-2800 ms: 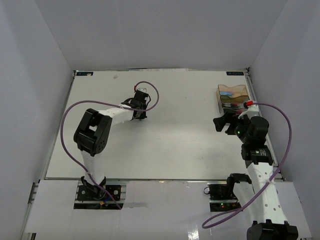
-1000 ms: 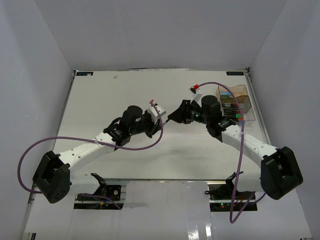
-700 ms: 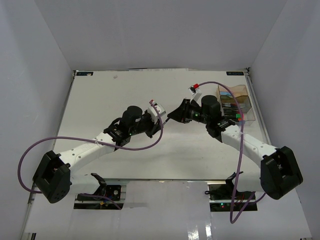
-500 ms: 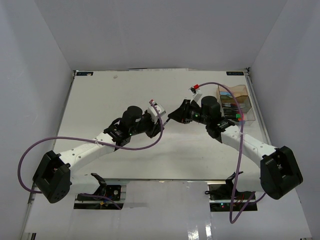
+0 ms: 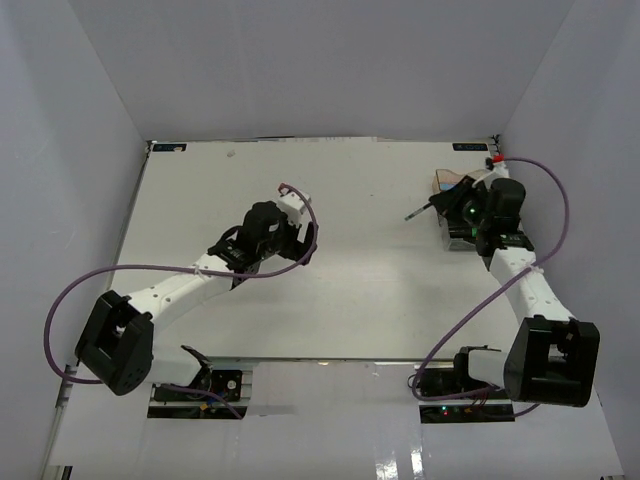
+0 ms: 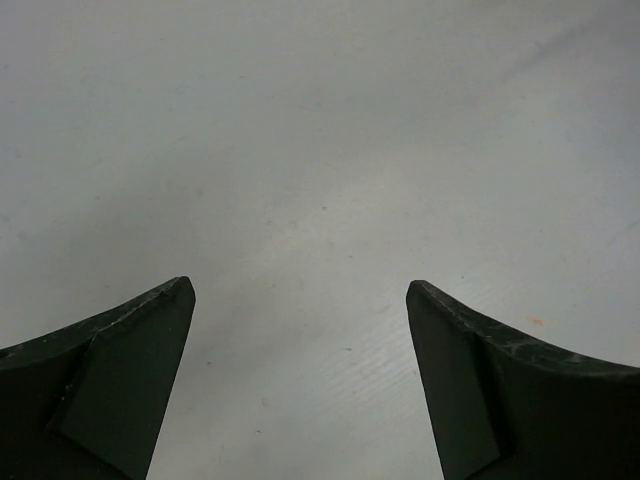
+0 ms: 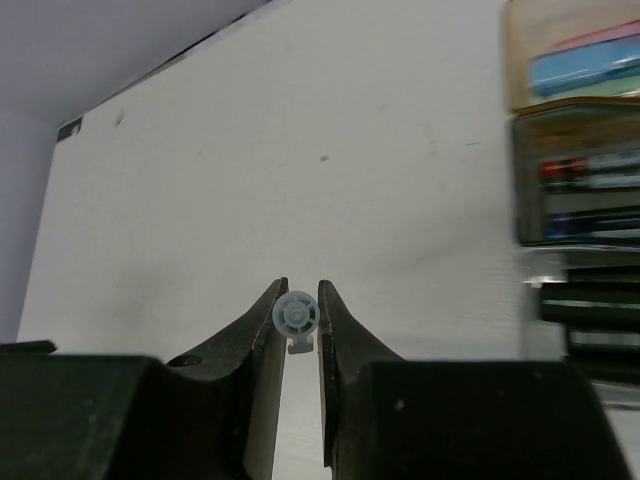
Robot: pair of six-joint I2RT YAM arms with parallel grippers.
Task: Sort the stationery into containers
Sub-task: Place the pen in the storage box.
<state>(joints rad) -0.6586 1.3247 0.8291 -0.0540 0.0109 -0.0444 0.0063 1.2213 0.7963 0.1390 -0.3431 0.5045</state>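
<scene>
Thin pen [image 7: 297, 316] is pinched end-on in the right claw [image 7: 301, 287], which is almost fully closed on it. It sits above the worktop [image 7: 200, 180], just left of the amber tray [image 7: 512, 60]. Pink, blue and mint pieces [image 7: 590, 65] lie in the amber tray. The clear tray [image 7: 520, 185] touches the amber tray's near side and has markers [image 7: 590, 175] inside. The left claw [image 6: 300, 290] is spread wide with nothing in it, well left of the amber tray.

Right wrist view: pen [image 7: 297, 317] showed only its end in the right gripper [image 7: 300, 293], barrel hidden behind it. Trays [image 7: 519, 175] were cut off by that view's edge, contents blurred.
</scene>
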